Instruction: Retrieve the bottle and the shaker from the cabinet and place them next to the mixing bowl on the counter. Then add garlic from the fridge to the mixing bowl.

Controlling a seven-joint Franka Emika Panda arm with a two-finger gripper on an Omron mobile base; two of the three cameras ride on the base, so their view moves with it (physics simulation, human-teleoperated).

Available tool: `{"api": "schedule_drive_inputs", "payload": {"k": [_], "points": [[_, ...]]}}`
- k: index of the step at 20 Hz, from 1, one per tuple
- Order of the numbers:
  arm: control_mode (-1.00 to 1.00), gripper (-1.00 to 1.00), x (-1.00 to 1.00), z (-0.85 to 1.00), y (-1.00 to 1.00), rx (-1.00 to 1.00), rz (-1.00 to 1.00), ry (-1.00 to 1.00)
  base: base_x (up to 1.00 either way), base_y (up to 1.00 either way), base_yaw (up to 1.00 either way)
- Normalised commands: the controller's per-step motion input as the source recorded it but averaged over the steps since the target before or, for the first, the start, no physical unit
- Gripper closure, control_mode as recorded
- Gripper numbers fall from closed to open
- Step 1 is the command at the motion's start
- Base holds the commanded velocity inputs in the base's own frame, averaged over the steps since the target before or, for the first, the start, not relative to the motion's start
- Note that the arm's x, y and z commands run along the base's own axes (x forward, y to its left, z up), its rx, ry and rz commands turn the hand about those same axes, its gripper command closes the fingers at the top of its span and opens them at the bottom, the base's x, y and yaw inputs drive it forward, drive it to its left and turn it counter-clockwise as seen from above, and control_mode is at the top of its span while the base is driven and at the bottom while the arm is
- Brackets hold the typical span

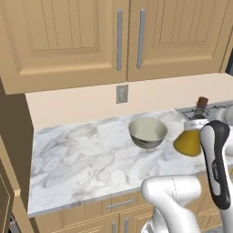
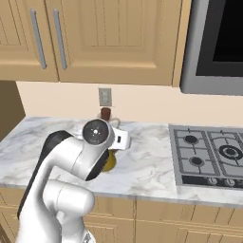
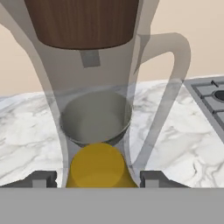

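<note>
Setting the bottle [image 1: 190,140] down beside the mixing bowl [image 1: 147,132], by the look of it: first of the three fetches, nearly closed out. Upright at counter [image 1: 86,159] level, just right of the bowl and apart from it, yellow-olive liquid pooled in the wide base, dark stopper on top. From the hand view, gripper [image 3: 97,178] straddling the flask low down, one fingertip [image 3: 41,178] to each side of the glass, bowl visible straight through the clear neck. Whether clamped on the glass or already slack around it, cannot tell (tips close to the body, contact not resolvable).

Next move, judged from here: letting go if not yet done, then backing or lifting clear without clipping the thin neck or tipping the flask into the bowl. After that, back to the cabinet for the shaker.

Room: broad bare marble to the left of the bowl and toward the near edge. Tighter on the right, with the stove [image 2: 209,156] beginning not far from the bottle. Panelled wall cabinets [image 1: 123,36] low overhead, so limited height for a straight upward exit; backsplash outlet [image 1: 121,93] behind.
</note>
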Motion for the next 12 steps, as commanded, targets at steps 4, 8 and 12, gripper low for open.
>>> {"api": "schedule_drive_inputs", "payload": {"k": [4,8,12], "points": [[-1.0,1.0,0.68,-0.26,-0.34,0.0,0.0,-0.07,0.0,0.0,0.0],[-1.0,1.0,0.82,-0.09,-0.41,0.0,0.0,-0.05,0.0,0.0,0.0],[-1.0,1.0,0.79,0.02,-0.52,0.0,-0.01,0.02,0.0,0.0,0.0]]}}
